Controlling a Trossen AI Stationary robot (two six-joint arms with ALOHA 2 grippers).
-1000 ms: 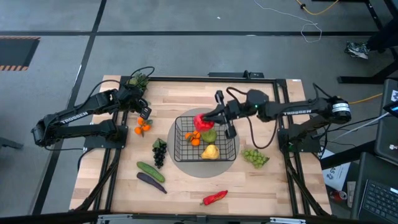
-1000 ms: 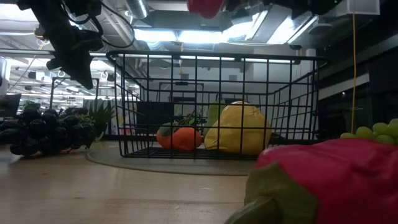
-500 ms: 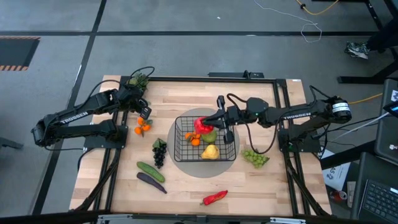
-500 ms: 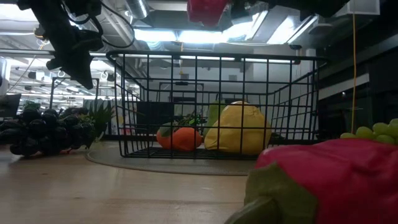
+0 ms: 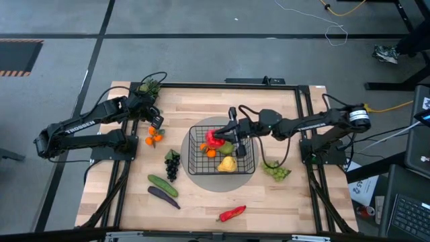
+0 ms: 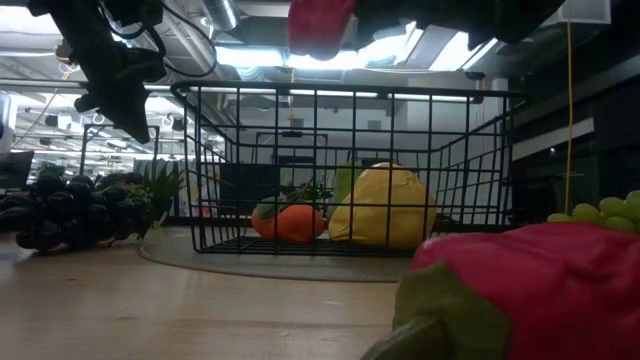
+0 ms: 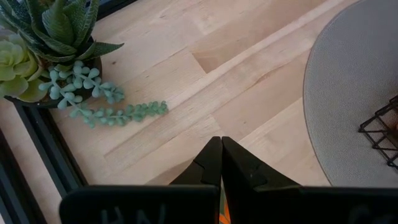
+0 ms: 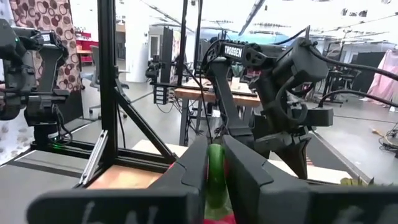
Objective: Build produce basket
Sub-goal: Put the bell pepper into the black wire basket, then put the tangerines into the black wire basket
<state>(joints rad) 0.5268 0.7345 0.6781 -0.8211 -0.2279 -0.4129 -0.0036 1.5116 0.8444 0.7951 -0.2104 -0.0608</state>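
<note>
Over the basket [image 5: 201, 160], centre of tabletop [image 5: 282, 202]: R claw [image 5: 222, 134] clenched on a red bell pepper, held above the basket's open top toward its far-left part; low view shows the bell pepper clear above the rim, not touching wire. Key relation: basket floor lies straight below the bell pepper, so the coming move looks like a plain lower-and-release, no sideways shift needed; free floor seems to be on the right side, since orange [image 5: 210, 152], green pear [image 5: 227, 146] and lemon [image 5: 227, 163] already sit in the middle and left. L claw [image 5: 156, 124] parked at tabletop's far-left area near the potted plant [image 5: 149, 86], fingers pressed together w/ nothing between them, just above the loose oranges [image 5: 154, 138]. Still outside the basket: dark grapes [image 5: 172, 163], cucumber [image 5: 163, 185], eggplant [image 5: 163, 197], red pepper [image 5: 232, 214], green grapes [image 5: 275, 170]. L arm nearer to the oranges, dark grapes and cucumber; R arm nearer to the green grapes. Task judged approx. halfway.
</note>
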